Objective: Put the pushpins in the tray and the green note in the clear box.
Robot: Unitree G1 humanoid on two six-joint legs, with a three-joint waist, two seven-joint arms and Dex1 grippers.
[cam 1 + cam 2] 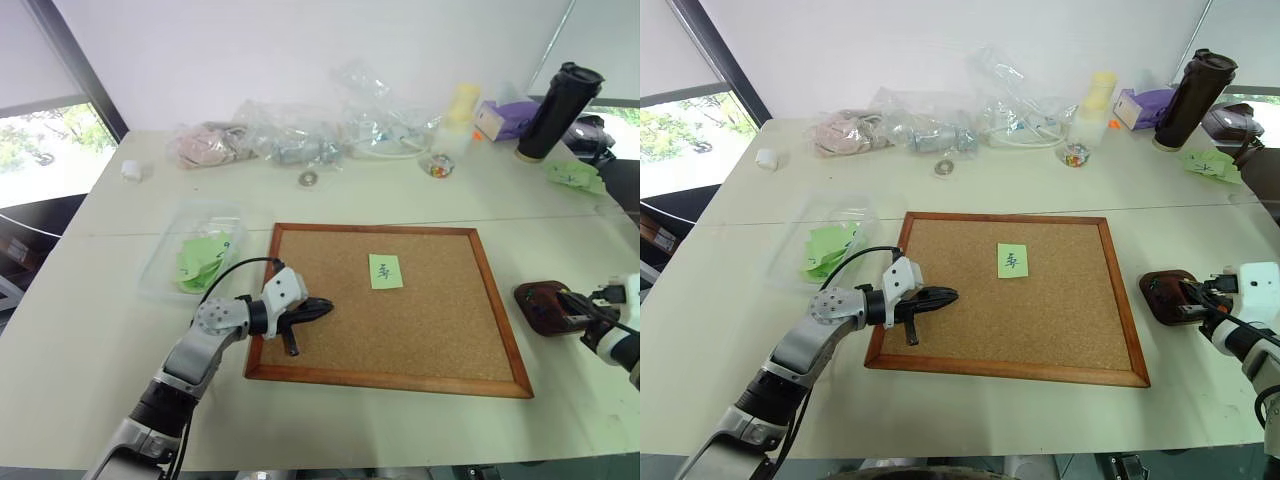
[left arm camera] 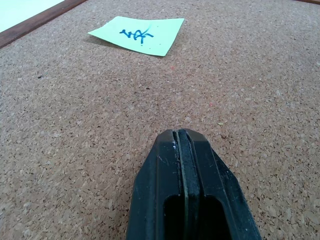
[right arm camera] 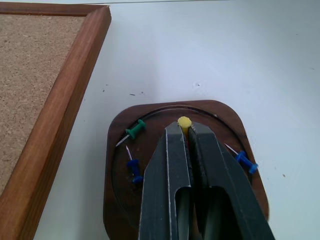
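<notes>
The green note (image 1: 385, 271) lies flat on the corkboard, with dark writing in its middle. My left gripper (image 1: 325, 306) is shut and empty, low over the board's left part and pointing toward the note (image 2: 137, 34). The dark brown tray (image 3: 117, 200) sits on the table right of the board. It holds a green pushpin (image 3: 135, 131) and two blue pushpins (image 3: 134, 170). My right gripper (image 3: 186, 128) hangs over the tray, shut on a yellow pushpin (image 3: 184, 121) whose head pokes out at the fingertips. The clear box (image 1: 190, 250) stands left of the board with crumpled green papers inside.
The wood-framed corkboard (image 1: 390, 380) takes up the table's middle. Along the far edge are crinkled plastic bags (image 1: 300, 135), a small jar (image 1: 438, 166), a pale yellow bottle (image 1: 458, 115), a purple box (image 1: 505, 118) and a black tumbler (image 1: 560, 110). A green paper (image 1: 575, 177) lies far right.
</notes>
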